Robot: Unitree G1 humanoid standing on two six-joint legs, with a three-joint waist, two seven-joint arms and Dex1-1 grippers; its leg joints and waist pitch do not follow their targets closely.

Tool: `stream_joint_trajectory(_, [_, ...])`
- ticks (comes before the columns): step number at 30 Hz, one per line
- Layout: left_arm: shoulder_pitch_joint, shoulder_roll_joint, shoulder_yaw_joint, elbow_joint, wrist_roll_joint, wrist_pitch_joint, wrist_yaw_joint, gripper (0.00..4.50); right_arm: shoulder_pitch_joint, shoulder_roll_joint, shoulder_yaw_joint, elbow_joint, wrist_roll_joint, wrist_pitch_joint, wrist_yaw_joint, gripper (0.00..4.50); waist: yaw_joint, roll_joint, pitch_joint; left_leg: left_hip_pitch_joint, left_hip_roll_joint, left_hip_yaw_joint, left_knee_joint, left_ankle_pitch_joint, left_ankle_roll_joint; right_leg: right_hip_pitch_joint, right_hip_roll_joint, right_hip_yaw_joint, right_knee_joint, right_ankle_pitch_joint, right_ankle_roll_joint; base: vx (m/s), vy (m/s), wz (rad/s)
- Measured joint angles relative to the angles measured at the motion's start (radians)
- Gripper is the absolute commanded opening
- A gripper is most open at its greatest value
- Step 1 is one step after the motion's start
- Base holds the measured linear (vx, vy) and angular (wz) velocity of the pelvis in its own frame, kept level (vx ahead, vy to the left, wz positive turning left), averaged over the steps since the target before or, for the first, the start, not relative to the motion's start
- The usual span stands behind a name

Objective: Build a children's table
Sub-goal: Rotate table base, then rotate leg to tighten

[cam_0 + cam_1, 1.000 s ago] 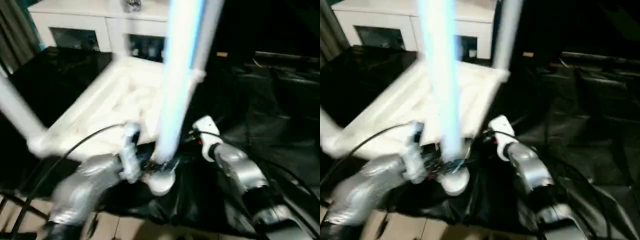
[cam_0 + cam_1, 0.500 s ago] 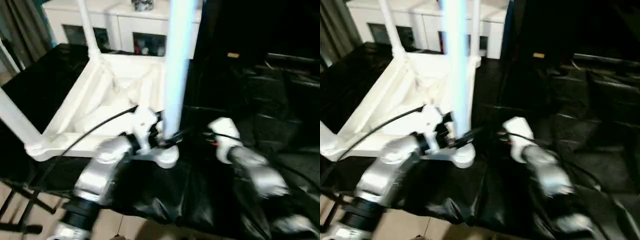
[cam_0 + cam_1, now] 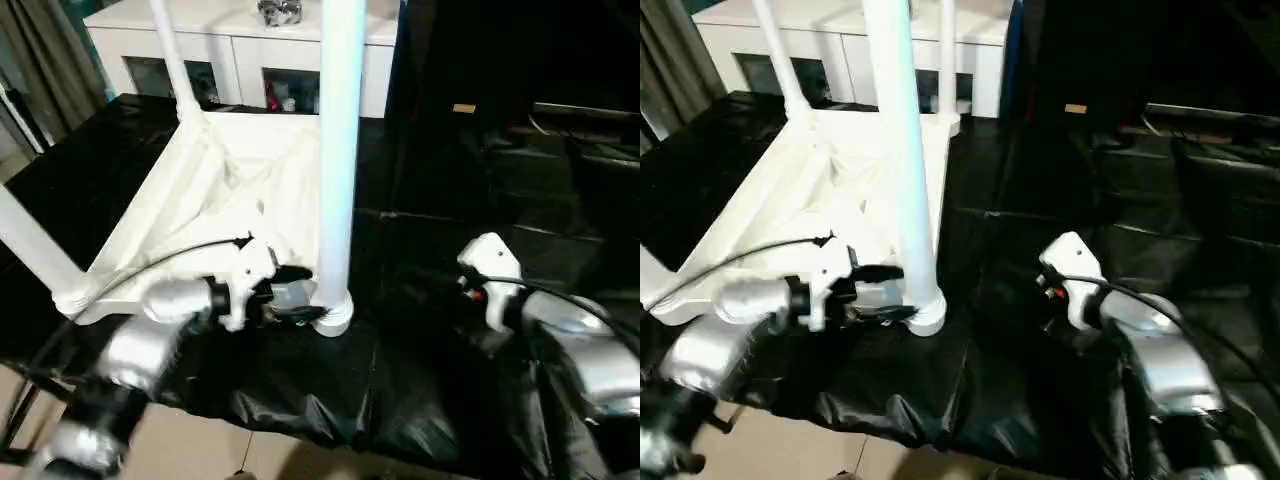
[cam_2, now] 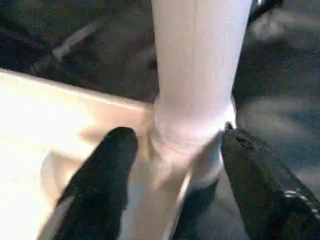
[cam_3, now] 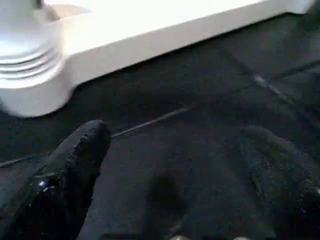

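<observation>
White plastic rectangular table top point(image 3: 225, 195) lies upside down on the large black-draped table point(image 3: 420, 330), ribbed underside facing up, with the white cabinet with glass doors point(image 3: 230, 60) behind it. Four long white tubular legs stand up from its corner sockets: the near-right leg point(image 3: 338, 150) rises tall in front of me, a far-left leg point(image 3: 172, 60) stands by the cabinet, a near-left leg point(image 3: 35, 245) leans out at the edge, and the right eye view adds a far-right leg point(image 3: 946, 55).

From the head views the left gripper point(image 3: 300, 300) reaches in along the table top's near edge to the flared base of the near-right leg. The left wrist view tells what they cannot: its two black fingers point(image 4: 107, 170) stand apart, one on each side of the leg's base where it enters the rounded corner socket point(image 4: 185, 145), close beside it; whether they touch it I cannot tell.

The right gripper point(image 5: 170, 170) shows in the right wrist view with its fingers spread wide over bare black cloth, holding nothing, the socket corner and table top edge near but apart from it. The head views show its silver right forearm point(image 3: 580, 345) well to the right of the leg.
</observation>
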Motion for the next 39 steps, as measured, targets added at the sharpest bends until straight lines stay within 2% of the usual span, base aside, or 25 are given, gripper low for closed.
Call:
stream_joint_trajectory(1, [-0.012,0.007,-0.003,0.032,0.014,-0.015,-0.016,2.73,0.011,-0.016,0.000,-0.023,0.008,0.004,0.021,4.50,0.000,0.001,0.000,0.000,0.000,0.000,0.000,0.000,0.000,0.000,0.000,0.000,0.000,0.000,0.000,0.000,0.000,0.00])
stream_joint_trajectory(5, [-0.043,0.002,-0.010,0.116,0.027,-0.063,-0.069,2.65,0.031,-0.051,0.009,-0.097,0.045,0.041,0.091,4.50,0.002,0.003,0.001,-0.001,0.000,0.000,0.000,0.000,0.000,0.000,0.000,0.000,0.000,0.000,0.000,0.000,0.000,0.00])
stream_joint_trajectory(6, [-0.054,0.003,-0.014,0.129,0.027,-0.065,-0.094,2.32,0.039,-0.064,0.014,-0.126,0.053,0.051,0.108,4.50,0.002,0.005,0.001,-0.001,0.000,0.000,0.000,0.000,0.000,0.000,0.000,0.000,0.000,0.000,0.000,0.000,0.000,0.00])
stream_joint_trajectory(8, [-0.069,0.008,-0.019,0.145,0.027,-0.070,-0.117,2.28,0.049,-0.079,0.019,-0.156,0.066,0.068,0.127,4.50,0.003,0.007,0.000,0.000,0.000,0.000,0.000,0.000,0.000,0.000,0.000,0.000,0.000,0.000,0.000,0.000,0.000,0.00])
stream_joint_trajectory(10, [-0.077,0.016,-0.020,0.164,0.027,-0.081,-0.129,2.02,0.054,-0.084,0.019,-0.173,0.073,0.080,0.136,4.50,0.002,0.009,0.000,0.000,0.000,0.000,0.000,0.000,0.000,0.000,0.000,0.000,0.000,0.000,0.000,0.000,0.000,0.00])
stream_joint_trajectory(15, [-0.095,0.009,-0.021,0.226,0.042,-0.122,-0.140,1.79,0.062,-0.112,0.018,-0.210,0.083,0.103,0.149,4.50,0.004,0.009,0.000,0.000,0.000,0.000,0.000,0.000,0.000,0.000,0.000,0.000,0.000,0.000,0.000,0.000,0.000,0.00])
stream_joint_trajectory(21, [-0.146,0.003,-0.036,0.335,0.082,-0.180,-0.159,1.12,0.064,-0.135,0.019,-0.243,0.088,0.136,0.171,4.50,0.006,0.006,0.000,-0.001,0.000,0.000,0.001,0.000,0.000,0.000,0.000,0.000,0.000,-0.001,0.001,0.000,0.000,0.00])
stream_joint_trajectory(22, [-0.154,0.003,-0.041,0.354,0.090,-0.192,-0.162,1.12,0.064,-0.136,0.019,-0.243,0.088,0.141,0.173,4.50,0.006,0.006,0.000,-0.001,0.000,0.000,0.001,0.000,0.000,0.000,0.000,0.000,0.000,-0.001,0.001,0.000,0.000,0.00])
stream_joint_trajectory(23, [-0.162,0.004,-0.042,0.372,0.099,-0.201,-0.165,0.92,0.063,-0.136,0.019,-0.243,0.088,0.145,0.174,4.50,0.007,0.006,0.000,-0.001,0.000,0.000,0.001,0.000,0.000,0.000,0.000,0.000,0.000,-0.001,0.001,0.000,0.000,0.00])
stream_joint_trajectory(30, [-0.199,0.007,-0.046,0.452,0.132,-0.264,-0.183,0.44,0.063,-0.148,0.021,-0.244,0.088,0.153,0.185,4.50,0.007,0.006,0.000,-0.001,0.000,0.000,0.001,0.000,0.000,0.000,-0.001,0.000,0.000,-0.002,0.003,0.000,0.000,0.00])
stream_joint_trajectory(35, [-0.208,0.005,-0.043,0.457,0.127,-0.230,-0.218,0.21,0.062,-0.148,0.021,-0.247,0.088,0.153,0.189,4.50,-0.005,0.005,0.001,-0.001,0.000,0.000,0.000,0.000,0.000,0.000,-0.001,0.000,0.000,-0.003,0.004,0.000,0.000,0.00])
stream_joint_trajectory(39, [-0.196,-0.026,-0.025,0.402,0.095,-0.130,-0.236,0.01,0.052,-0.137,0.022,-0.246,0.099,0.154,0.190,4.50,-0.004,0.005,0.001,-0.003,0.000,0.001,0.000,0.000,0.000,-0.001,-0.001,0.000,0.000,-0.001,0.001,0.000,0.000,0.00])
